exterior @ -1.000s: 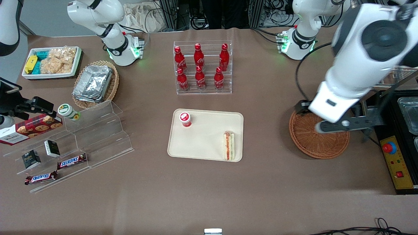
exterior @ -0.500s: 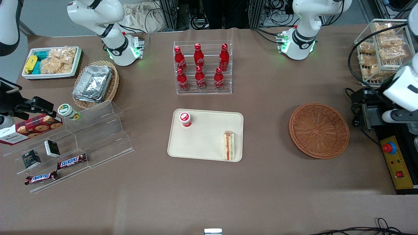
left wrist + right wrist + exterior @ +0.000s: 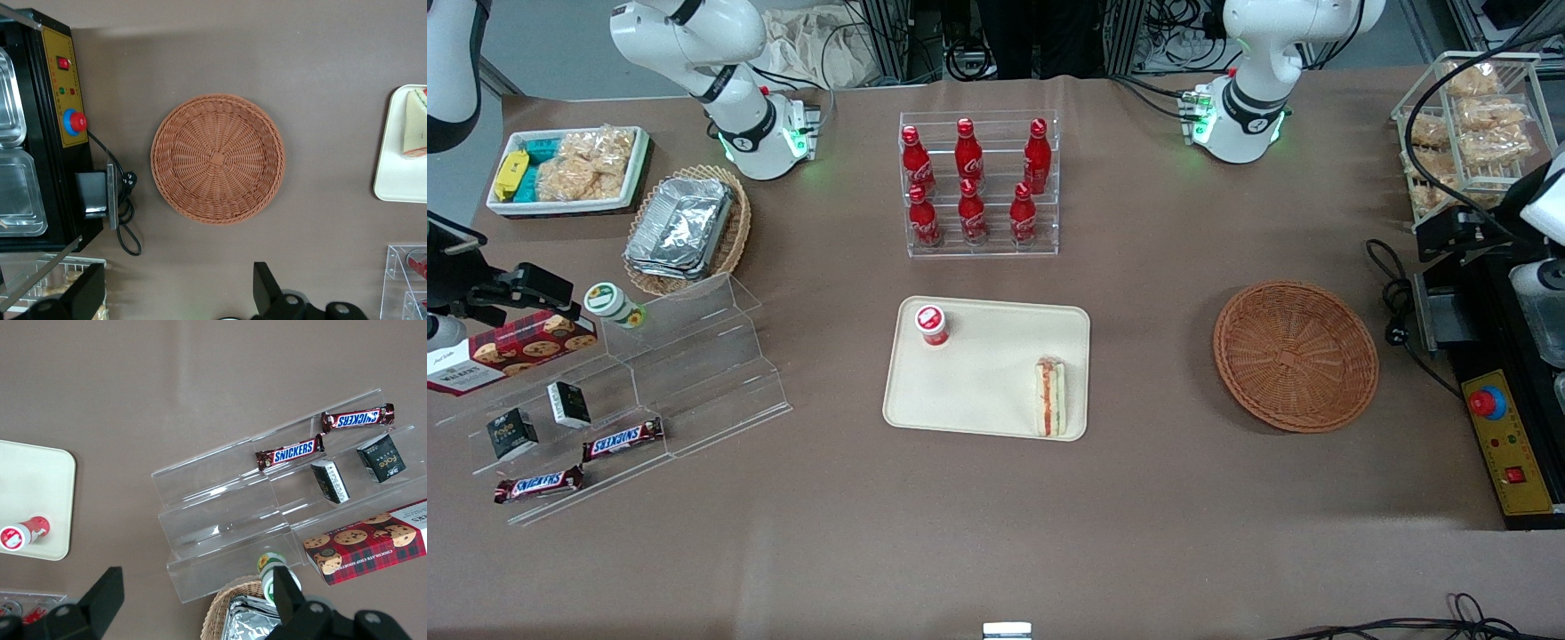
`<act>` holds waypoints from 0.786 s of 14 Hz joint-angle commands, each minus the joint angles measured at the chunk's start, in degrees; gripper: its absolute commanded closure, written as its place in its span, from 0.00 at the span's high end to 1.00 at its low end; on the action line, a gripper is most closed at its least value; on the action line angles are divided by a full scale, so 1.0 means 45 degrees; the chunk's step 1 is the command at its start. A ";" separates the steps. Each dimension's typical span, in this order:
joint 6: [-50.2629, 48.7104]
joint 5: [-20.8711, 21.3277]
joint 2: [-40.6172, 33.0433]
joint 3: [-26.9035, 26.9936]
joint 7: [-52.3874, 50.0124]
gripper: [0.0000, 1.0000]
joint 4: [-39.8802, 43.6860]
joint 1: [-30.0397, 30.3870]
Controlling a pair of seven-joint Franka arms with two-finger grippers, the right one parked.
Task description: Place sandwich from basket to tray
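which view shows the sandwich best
The front view: the whole sandwich lies on the tray, filling layers visible. The left wrist view catches only part of it at the frame edge; the right wrist view misses it. The tool hangs high beside the basket.

The tray lies at the centre of the frame on the surface. The sandwich rests on it along the edge nearest the basket, and a small bottle sits in a tray corner farther from the camera. The basket sits beside the tray toward the working arm's end, well apart from it. A rack of bottles stands in the upper middle, farther from the camera than the tray. The hand hangs at the frame's edge (working arm's end), fingers spread, farther from the camera than the basket.
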 commanded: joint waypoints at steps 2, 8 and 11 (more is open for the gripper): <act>0.0088 -0.0187 -0.0636 0.0078 0.0243 1.00 -0.0814 -0.0085; 0.0088 -0.0480 -0.0304 0.0098 0.0478 1.00 -0.0404 -0.0066; 0.0087 -0.0441 -0.0303 0.0117 0.0614 1.00 -0.0384 -0.0026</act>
